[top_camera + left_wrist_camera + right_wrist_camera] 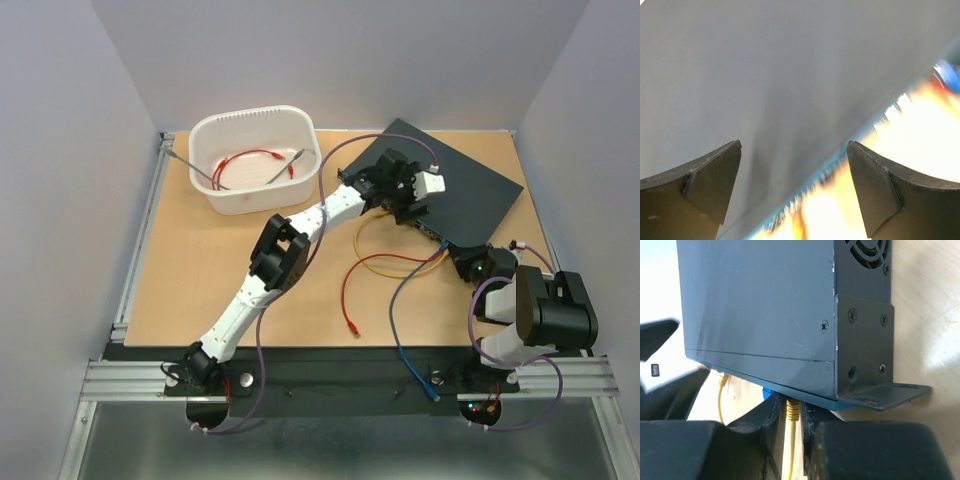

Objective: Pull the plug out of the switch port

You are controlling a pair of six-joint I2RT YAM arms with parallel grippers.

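The switch (480, 185) lies flat at the back right of the table, a dark blue-grey box (760, 305) with its port edge facing me. A yellow plug (792, 410) sits in a port near the right end of that edge. My right gripper (792, 412) is shut on this plug, one finger pressed against each side, right at the switch's edge (465, 262). My left gripper (405, 190) hovers very close over the switch's top (765, 75), near the port edge. Its fingers (715, 180) stand wide open with nothing between them.
A second yellow plug (722, 380) and a blue plug (767, 392) sit in ports to the left. Yellow (400, 265), red (350, 290) and blue (405, 320) cables trail over the table's front. A white tub (255, 160) holding a red cable stands back left.
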